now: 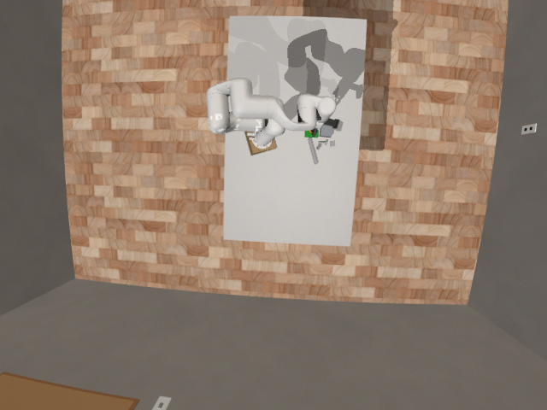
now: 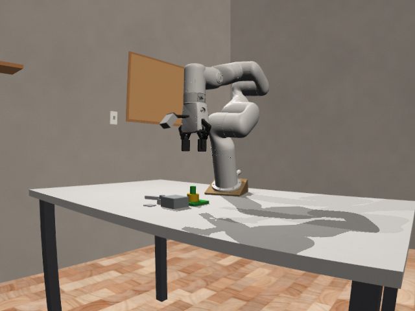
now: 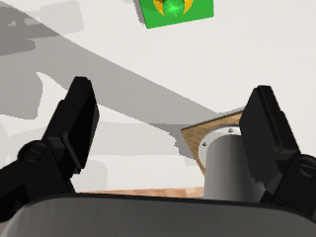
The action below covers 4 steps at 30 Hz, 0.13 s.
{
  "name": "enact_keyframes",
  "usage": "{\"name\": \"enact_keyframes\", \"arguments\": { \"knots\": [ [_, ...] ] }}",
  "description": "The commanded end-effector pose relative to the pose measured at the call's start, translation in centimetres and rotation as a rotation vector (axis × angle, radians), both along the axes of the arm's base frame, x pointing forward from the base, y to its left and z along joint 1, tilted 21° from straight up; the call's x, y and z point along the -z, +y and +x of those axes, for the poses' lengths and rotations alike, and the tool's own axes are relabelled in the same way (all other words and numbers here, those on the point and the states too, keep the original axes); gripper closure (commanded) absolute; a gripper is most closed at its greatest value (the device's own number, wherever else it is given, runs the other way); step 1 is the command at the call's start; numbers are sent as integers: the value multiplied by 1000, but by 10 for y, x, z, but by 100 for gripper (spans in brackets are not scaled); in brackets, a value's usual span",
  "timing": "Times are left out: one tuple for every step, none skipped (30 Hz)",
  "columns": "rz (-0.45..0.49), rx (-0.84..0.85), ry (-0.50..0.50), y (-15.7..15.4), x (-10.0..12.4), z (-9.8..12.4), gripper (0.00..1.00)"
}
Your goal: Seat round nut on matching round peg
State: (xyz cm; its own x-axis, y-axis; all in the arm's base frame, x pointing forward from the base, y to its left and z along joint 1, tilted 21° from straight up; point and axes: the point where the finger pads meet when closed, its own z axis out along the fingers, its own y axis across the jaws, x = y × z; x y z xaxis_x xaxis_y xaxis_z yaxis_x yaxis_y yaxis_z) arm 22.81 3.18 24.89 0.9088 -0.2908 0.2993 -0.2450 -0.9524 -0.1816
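Note:
The yellow round nut [image 2: 192, 197] [image 3: 159, 6] sits around the green round peg [image 2: 192, 189] [image 3: 173, 8], resting on the peg's green base [image 2: 201, 202] [image 3: 197, 11] [image 1: 309, 134] on the white table [image 2: 301, 241] [image 1: 287, 198]. In the wrist view the peg and nut show only at the top edge, far below. My gripper [image 2: 192, 144] [image 3: 170, 100] is open and empty, raised high above the peg, with nothing between its black fingers.
A grey block [image 2: 174, 201] [image 1: 327, 130] lies just left of the green base, with a thin grey bar [image 1: 314, 152] and small grey pieces [image 2: 150, 205] beside it. The arm's wooden mount [image 2: 244, 186] [image 3: 197, 140] stands behind the peg.

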Motion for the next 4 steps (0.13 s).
{"name": "enact_keyframes", "arguments": {
  "knots": [
    [0,0,-1,-1,-4,-4,0],
    [0,0,-1,-1,-4,-4,0],
    [0,0,-1,-1,-4,-4,0],
    [0,0,-1,-1,-4,-4,0]
  ]
}}
